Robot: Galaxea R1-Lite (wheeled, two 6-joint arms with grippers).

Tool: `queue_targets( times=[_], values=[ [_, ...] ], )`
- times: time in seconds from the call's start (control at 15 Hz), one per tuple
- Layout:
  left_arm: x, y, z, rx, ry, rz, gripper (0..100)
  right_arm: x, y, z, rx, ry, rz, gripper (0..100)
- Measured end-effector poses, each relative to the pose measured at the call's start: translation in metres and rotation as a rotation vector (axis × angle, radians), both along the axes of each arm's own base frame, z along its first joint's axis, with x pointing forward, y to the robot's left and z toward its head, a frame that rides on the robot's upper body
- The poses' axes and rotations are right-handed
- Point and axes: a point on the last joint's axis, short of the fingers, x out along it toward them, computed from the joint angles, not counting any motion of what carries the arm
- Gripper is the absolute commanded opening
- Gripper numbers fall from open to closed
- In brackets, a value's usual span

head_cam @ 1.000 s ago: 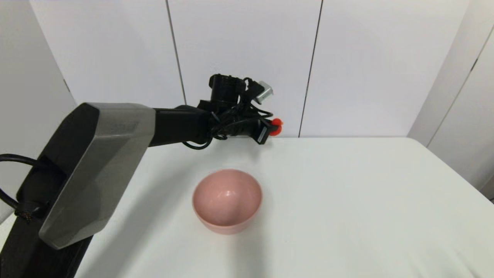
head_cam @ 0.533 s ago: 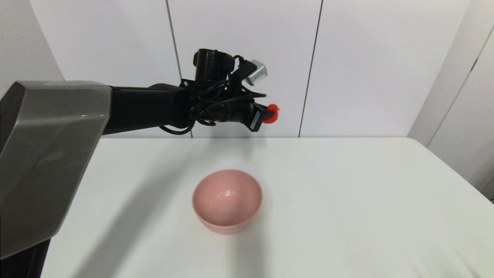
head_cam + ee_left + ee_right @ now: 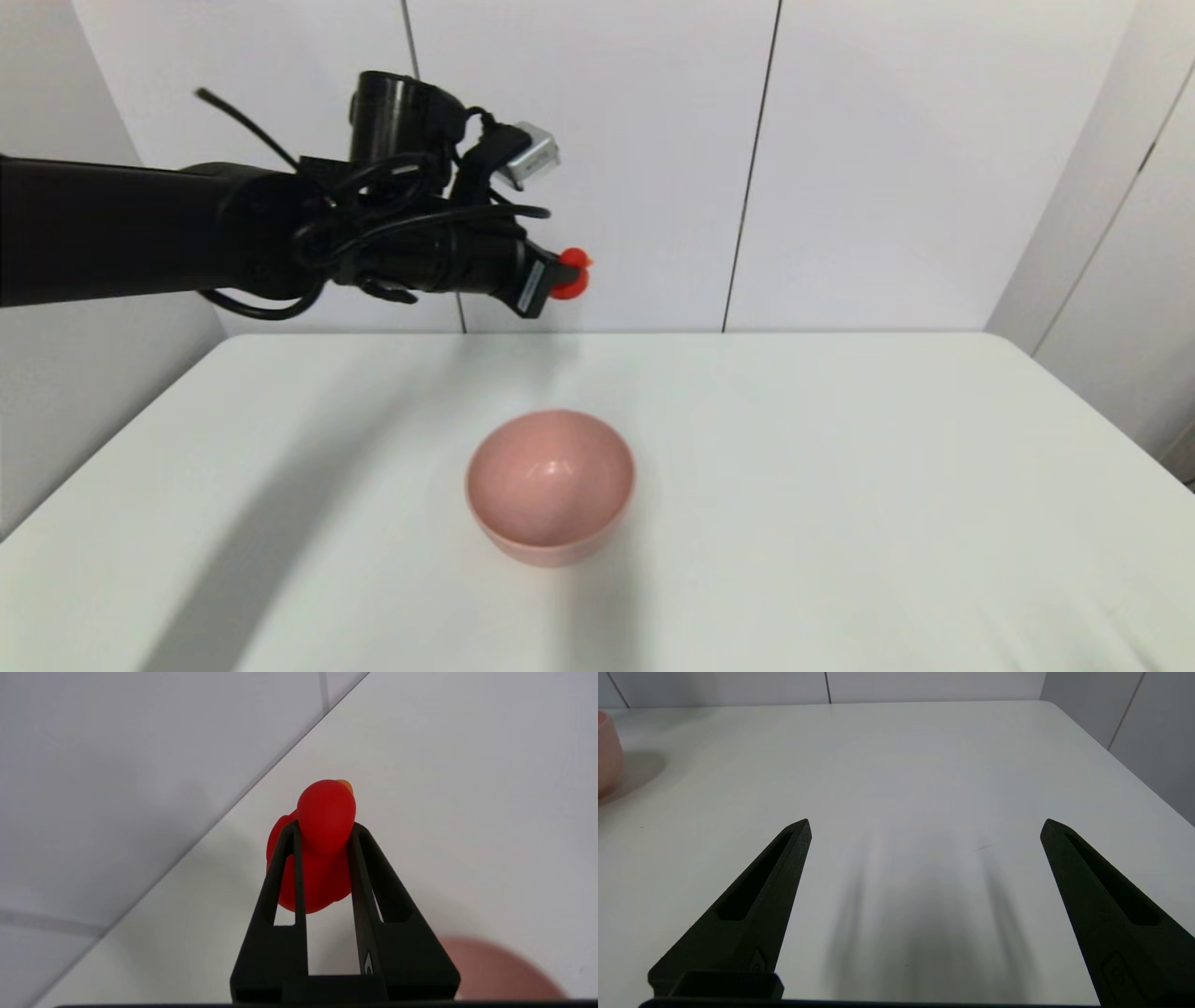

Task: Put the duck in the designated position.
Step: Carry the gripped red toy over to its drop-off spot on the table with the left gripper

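Between left hand (image 3: 322, 830) fingers: half-hidden duck (image 3: 325, 812).

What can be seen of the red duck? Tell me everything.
The duck is a tiny, glossy red toy, rubber by the look of it, with a rounded head above a fuller body and a small orange beak tip showing past the head. It is clamped between the two black fingers of the left hand, which press on its sides; nothing else touches it. In the head view the duck is held in the air above the white table, beyond the pink bowl.
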Motion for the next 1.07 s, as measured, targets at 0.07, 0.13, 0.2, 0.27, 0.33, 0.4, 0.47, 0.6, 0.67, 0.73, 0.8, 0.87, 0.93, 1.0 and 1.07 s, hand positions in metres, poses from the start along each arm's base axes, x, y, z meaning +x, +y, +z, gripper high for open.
queue_targets(
  times=[0.07,0.13,0.2,0.27,0.33,0.4,0.47,0.6,0.67,0.73,0.8,0.87,0.93,1.0,1.07],
  values=[
    [-0.009,0.014,0.0,0.014,0.013,0.055,0,0.0,0.0,0.0,-0.001,0.0,0.0,100],
    [-0.017,0.028,0.001,0.022,0.024,0.114,0,0.0,0.0,0.0,-0.001,0.0,0.0,100],
    [-0.026,0.043,0.003,0.023,0.034,0.18,0,0.0,0.0,0.0,-0.001,0.0,0.0,100],
    [-0.035,0.057,0.002,0.022,0.048,0.239,0,0.0,0.0,0.0,-0.001,0.0,0.0,100],
    [-0.043,0.07,0.0,0.02,0.066,0.296,0,0.0,0.0,0.0,0.0,0.0,0.0,100],
    [-0.053,0.083,-0.004,0.016,0.09,0.352,0,0.0,0.0,0.0,0.0,0.0,0.0,100],
    [-0.062,0.095,-0.007,0.007,0.112,0.4,0,0.0,0.0,0.0,-0.001,0.0,0.0,100],
    [-0.079,0.114,-0.019,-0.014,0.172,0.48,0,0.0,0.0,0.0,0.0,0.0,0.0,100],
    [-0.087,0.121,-0.025,-0.025,0.205,0.511,0,0.0,0.0,0.0,0.0,0.0,0.0,100],
    [-0.095,0.126,-0.033,-0.036,0.243,0.536,0,0.0,0.0,0.0,0.0,0.0,0.0,100],
    [-0.104,0.13,-0.042,-0.044,0.294,0.563,0,0.0,0.0,0.0,0.0,0.0,0.0,100],
    [-0.111,0.133,-0.05,-0.048,0.34,0.585,0,0.0,0.0,0.0,-0.001,0.0,0.0,100],
    [-0.117,0.135,-0.056,-0.044,0.371,0.596,0,0.0,0.0,0.0,0.0,0.0,0.001,100],
    [-0.12,0.136,-0.061,-0.036,0.392,0.602,0,0.0,0.0,0.0,0.0,0.0,0.0,100],
    [-0.123,0.137,-0.066,-0.026,0.409,0.604,0,0.0,0.0,0.0,-0.001,0.0,0.001,100]
  ],
)
